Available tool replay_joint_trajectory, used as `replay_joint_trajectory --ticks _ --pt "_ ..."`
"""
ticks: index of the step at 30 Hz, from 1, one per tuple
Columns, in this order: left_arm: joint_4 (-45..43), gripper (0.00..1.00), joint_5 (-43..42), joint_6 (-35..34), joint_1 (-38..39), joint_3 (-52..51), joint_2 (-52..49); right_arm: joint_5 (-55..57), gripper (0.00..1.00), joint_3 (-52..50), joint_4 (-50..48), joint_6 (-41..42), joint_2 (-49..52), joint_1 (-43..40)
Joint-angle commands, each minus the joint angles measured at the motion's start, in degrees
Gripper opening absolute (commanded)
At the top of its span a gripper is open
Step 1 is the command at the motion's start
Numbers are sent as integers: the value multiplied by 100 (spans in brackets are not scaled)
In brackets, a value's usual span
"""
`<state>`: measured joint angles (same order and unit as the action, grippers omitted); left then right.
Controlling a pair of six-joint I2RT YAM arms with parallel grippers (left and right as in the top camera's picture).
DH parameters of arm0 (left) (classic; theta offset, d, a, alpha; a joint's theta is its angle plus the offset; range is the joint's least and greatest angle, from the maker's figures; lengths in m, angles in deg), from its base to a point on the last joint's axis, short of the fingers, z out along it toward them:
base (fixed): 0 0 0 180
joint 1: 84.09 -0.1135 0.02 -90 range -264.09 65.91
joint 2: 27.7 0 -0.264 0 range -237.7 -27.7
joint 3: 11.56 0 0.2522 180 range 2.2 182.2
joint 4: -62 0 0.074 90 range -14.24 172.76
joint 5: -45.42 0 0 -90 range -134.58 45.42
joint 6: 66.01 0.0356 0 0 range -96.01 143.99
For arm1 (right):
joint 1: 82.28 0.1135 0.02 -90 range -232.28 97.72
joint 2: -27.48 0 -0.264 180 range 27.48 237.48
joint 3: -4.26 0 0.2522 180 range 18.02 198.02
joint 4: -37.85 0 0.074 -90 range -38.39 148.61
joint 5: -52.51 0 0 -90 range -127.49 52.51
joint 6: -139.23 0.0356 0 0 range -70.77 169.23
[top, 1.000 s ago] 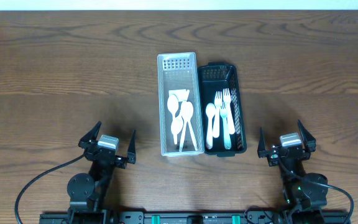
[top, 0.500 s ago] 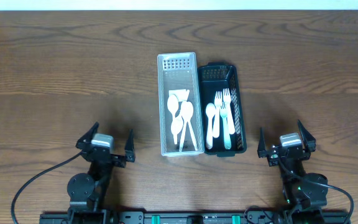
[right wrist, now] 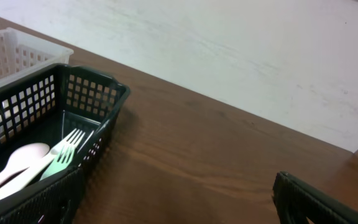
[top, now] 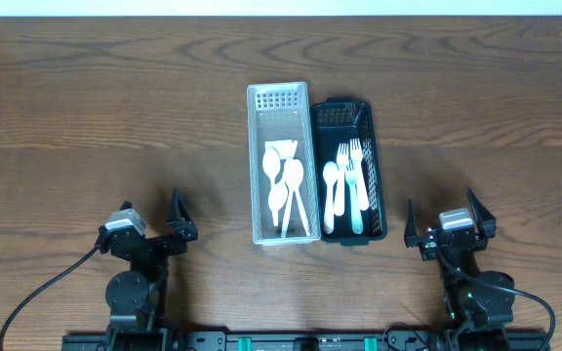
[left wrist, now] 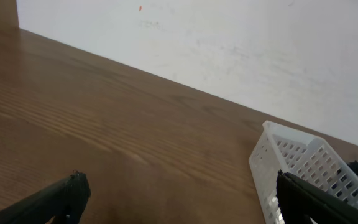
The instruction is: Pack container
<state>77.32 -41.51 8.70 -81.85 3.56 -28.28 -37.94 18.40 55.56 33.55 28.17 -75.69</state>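
Both arms parked near table edge, nothing held. Left gripper (top: 147, 232) sits at approx 7 o'clock of the scene, jaws spread wide, empty. Right gripper (top: 447, 222) at approx 5 o'clock, also wide, empty.

Task items at centre: white basket (top: 282, 234) w/ white spoons (top: 286, 185) inside, black basket (top: 372, 180) touching its right side, holding forks (top: 352, 156) plus a spoon or two. Both baskets run lengthwise 12-to-6. Table (top: 86, 117) otherwise bare wood; no loose cutlery visible, so which item still needs packing can't be told from here.

Judgement: looks like either the very start or the end of packing. If more is to go in:
- pick the arm nearer the target basket: left for white, right for black
- approach from 6 o'clock end, come down over the basket, not across the shared wall
- keep jaws wide til straddling the item, then close on the handle, not the bowl/tines
- light plastic baskets prob slide easy; avoid nudging rims, esp the touching pair
- left wrist view shows only white basket's corner (left wrist: 303, 155) and a sliver of the black one at approx 4 o'clock, so re-aim the wrist before reaching

Right wrist view has black basket's end wall (right wrist: 92, 93) at 9 o'clock, cutlery (right wrist: 36, 160) visible inside
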Motion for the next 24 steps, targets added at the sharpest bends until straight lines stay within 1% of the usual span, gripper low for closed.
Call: replay_joint_trajectory --ticks 1,4,9,14,24 --pt "210 98 175 -87 -13 -114 48 -22 99 -4 31 -46 -42 -42" --pt "223 98 39 76 66 -114 48 -22 99 -4 31 -46 -42 -42" --pt "223 98 37 151 280 -114 48 -22 99 -4 31 -46 -42 -42" --pt "223 98 44 291 629 -114 48 -22 99 -4 31 -46 -42 -42" --pt "223 98 39 299 669 -114 48 -22 99 -4 31 -46 -42 -42"
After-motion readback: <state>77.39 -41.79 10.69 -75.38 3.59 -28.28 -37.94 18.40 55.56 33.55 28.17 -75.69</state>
